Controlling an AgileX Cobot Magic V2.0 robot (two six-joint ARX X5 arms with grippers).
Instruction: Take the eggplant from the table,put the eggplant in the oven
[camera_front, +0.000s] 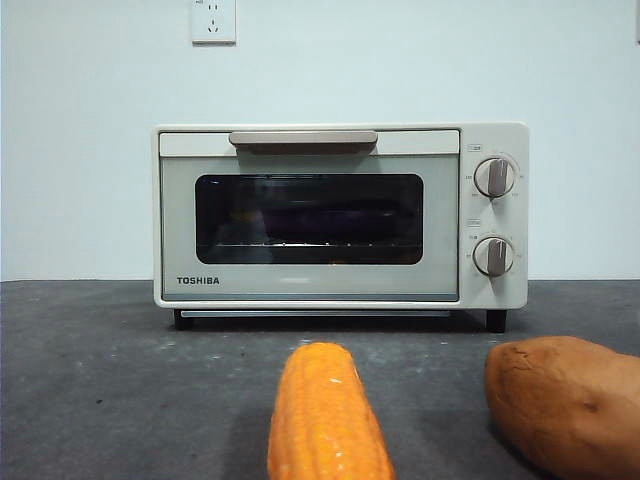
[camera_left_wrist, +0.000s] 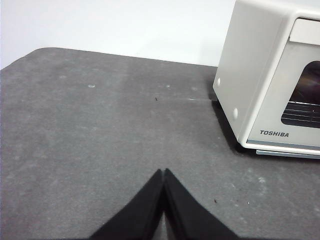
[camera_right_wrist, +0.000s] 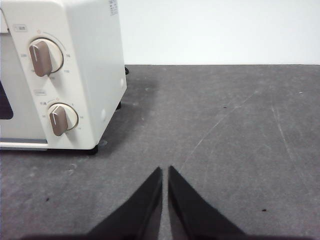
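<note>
The cream-white Toshiba oven stands at the back of the dark grey table with its glass door closed. Behind the glass a dim dark-purplish shape lies on the wire rack; it looks like the eggplant, but I cannot be sure. No eggplant lies on the table in any view. My left gripper hangs shut and empty over bare table beside the oven's plain side. My right gripper is shut and empty over bare table beside the oven's knob side. Neither arm shows in the front view.
An orange-yellow corn cob lies at the front centre, pointing toward the oven. A brown sweet potato lies at the front right. A wall socket is on the white wall behind.
</note>
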